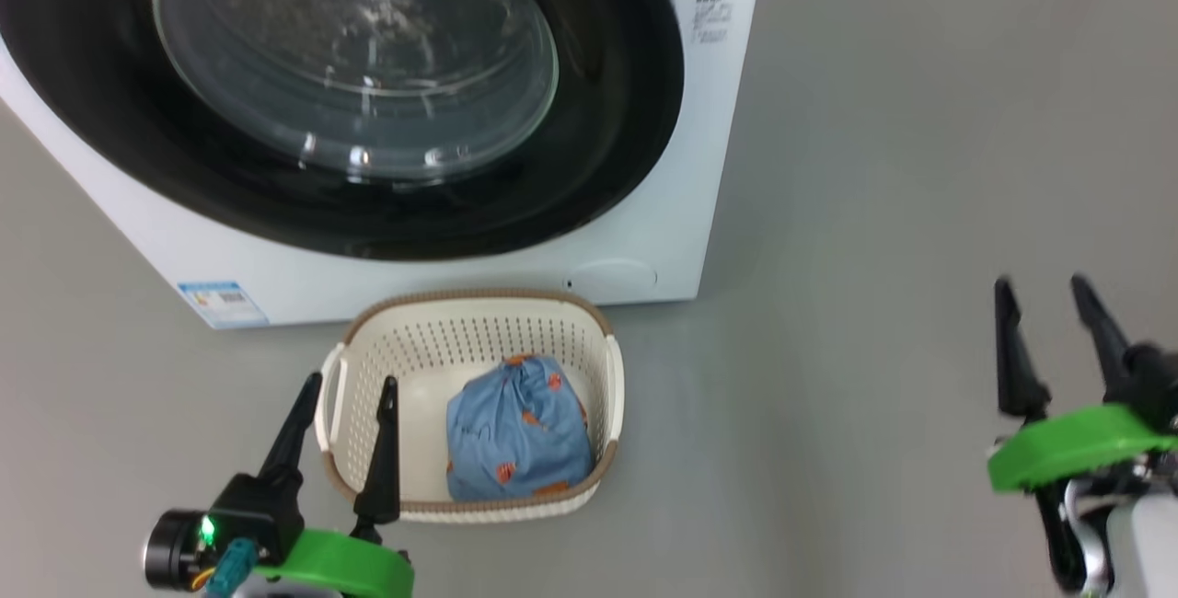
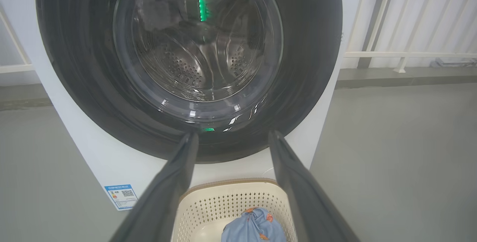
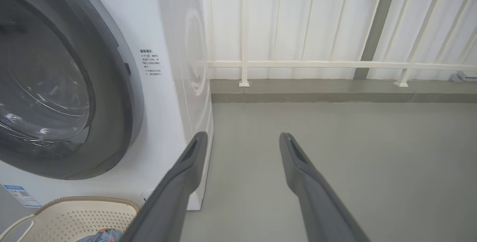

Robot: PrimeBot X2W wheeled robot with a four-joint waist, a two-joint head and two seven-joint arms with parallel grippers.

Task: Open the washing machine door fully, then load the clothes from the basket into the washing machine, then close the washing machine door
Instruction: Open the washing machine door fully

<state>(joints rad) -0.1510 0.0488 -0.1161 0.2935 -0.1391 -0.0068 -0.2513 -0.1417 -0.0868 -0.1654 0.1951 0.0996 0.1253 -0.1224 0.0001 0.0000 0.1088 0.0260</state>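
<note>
Door-opening step, not begun: large round glossy black door (image 1: 368, 92) sits shut on big white front-loading washing machine (image 1: 460, 276), cream perforated plastic basket (image 1: 479, 296) with light blue printed clothes (image 1: 520, 428) just before the machine, left gripper (image 1: 352, 382) and right gripper (image 1: 1041, 282) spread wide and empty; next, likely hook door's edge, swing it wide.

From the head we look steeply down, from fairly near, onto the lower front of the washing machine (image 1: 649, 230) and the basket (image 1: 460, 340) before it. Our left wrist camera sits low and faces the washing machine door (image 2: 74, 85) square on, close enough that the door spans most of the width. Our right wrist camera, just as low, looks obliquely past the machine's right corner toward a white railing (image 3: 335, 64). All three share the door, the basket and the blue label (image 1: 224, 302)
</note>
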